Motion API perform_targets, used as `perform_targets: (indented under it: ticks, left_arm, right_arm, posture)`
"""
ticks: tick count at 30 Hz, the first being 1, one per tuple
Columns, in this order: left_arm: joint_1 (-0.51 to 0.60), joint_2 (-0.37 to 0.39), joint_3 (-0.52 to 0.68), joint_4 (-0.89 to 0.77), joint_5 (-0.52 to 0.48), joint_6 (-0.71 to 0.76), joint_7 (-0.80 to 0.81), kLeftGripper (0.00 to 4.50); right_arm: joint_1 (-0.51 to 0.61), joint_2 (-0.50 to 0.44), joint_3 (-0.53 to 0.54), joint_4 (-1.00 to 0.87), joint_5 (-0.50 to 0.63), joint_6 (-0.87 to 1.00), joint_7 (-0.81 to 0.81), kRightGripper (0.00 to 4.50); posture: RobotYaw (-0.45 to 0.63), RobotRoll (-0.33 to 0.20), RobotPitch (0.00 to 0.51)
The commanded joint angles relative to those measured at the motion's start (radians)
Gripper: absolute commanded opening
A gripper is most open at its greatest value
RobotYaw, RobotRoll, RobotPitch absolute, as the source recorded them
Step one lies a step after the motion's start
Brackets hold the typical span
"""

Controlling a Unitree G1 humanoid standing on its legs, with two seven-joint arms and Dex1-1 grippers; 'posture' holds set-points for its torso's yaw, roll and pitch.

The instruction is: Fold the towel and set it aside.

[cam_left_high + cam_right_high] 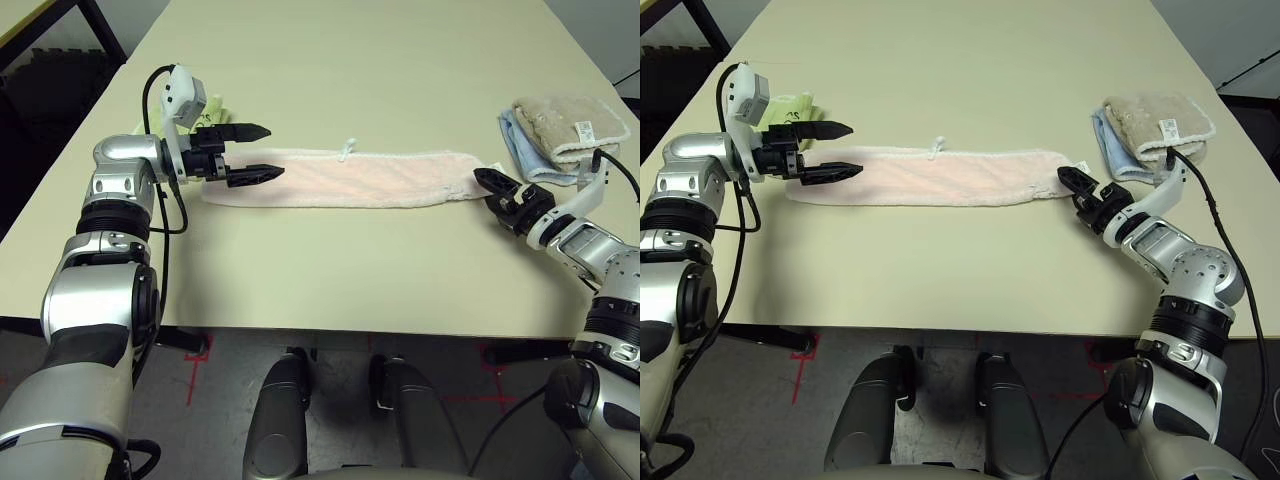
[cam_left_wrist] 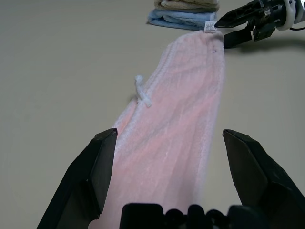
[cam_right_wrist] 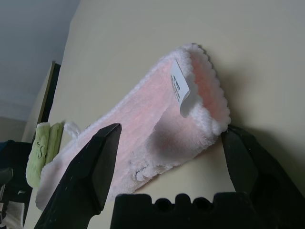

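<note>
Left to right then. Far left, a lime-green folded towel [image 1: 790, 104] peeks out behind the left gripper [image 1: 248, 152], sitting on the tabletop [image 1: 350, 60]. That gripper's 2 black fingers are spread wide, one above the other, hovering over the left end of the towel [image 1: 340, 180] — nothing between them, and from the left wrist view the cloth runs straight away from the gap between the fingers.

The towel itself is already folded into a long narrow pink strip, lying flat on the tabletop with its long axis going side to side across the robot's front. There's a little white loop [image 1: 349, 148] poking out on the far edge about midway, and a white tag [image 3: 181, 91] sits at the right end.

At that right end is the right gripper [image 1: 1077, 186], fingers also spread, low against the tabletop, with the strip's end lying right in the opening between them. Looks like it's touching or just about touching the scalloped edge, but not pinched yet as far as I can tell.

Further right, a beige towel stacked on a light-blue one [image 1: 560, 130], well clear of the pink strip.

My read — each arm has its own end, so neither is really "nearer"; the next fold is end-to-end along that long axis, and the right gripper seems closest to actually grabbing.
</note>
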Motion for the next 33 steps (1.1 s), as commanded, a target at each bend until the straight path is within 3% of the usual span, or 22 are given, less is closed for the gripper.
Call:
perform_targets:
  ticks: [1, 10, 18, 33]
  left_arm:
    - [-0.006, 0.012, -0.017, -0.005, 0.018, 0.004, -0.017, 4.50]
    - [0.002, 0.016, -0.020, -0.013, 0.019, 0.012, -0.027, 4.50]
    - [0.007, 0.019, -0.025, -0.020, 0.015, 0.019, -0.029, 4.50]
    - [0.025, 0.012, -0.020, -0.035, 0.004, 0.039, -0.042, 4.50]
  right_arm:
    - [0.029, 0.012, 0.006, 0.021, 0.003, 0.007, -0.038, 3.52]
    - [0.062, 0.023, 0.002, -0.007, 0.026, -0.004, -0.061, 0.03]
    - [0.108, -0.006, -0.019, -0.043, 0.059, -0.017, -0.077, 0.03]
    - [0.185, -0.170, -0.044, -0.025, 0.085, -0.049, -0.014, 0.03]
  posture:
    - [0.06, 0.000, 0.221]
    - [0.06, 0.000, 0.215]
    - [0.06, 0.000, 0.210]
    - [0.04, 0.000, 0.195]
